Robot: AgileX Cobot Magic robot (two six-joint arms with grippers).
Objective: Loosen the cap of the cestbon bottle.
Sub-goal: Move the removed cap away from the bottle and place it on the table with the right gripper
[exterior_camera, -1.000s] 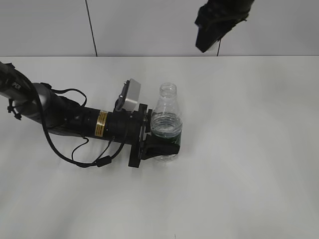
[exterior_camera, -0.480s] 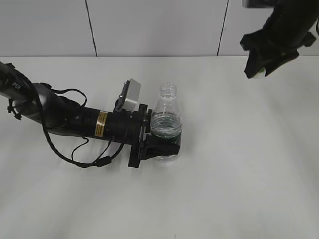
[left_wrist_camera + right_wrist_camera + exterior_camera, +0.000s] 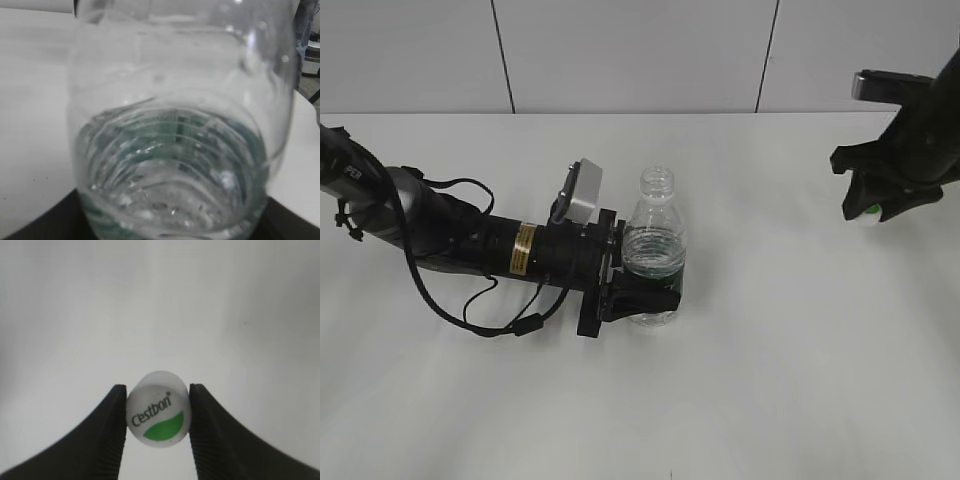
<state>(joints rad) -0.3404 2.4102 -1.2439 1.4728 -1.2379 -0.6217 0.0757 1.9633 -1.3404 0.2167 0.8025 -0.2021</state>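
the right gripper [image 3: 156, 422] pinches the cap [image 3: 157, 408] between its two black fingers [image 3: 111, 440], green mark and print facing the wrist camera. in the exterior view that gripper [image 3: 868, 212] hangs at 3 o'clock, well apart from the bottle [image 3: 653, 246]. the left gripper [image 3: 645, 298] clamps the bottle's lower body at the green label, on the table [image 3: 770, 380]. the bottle stands upright near centre, neck open, some water inside [image 3: 170, 165].
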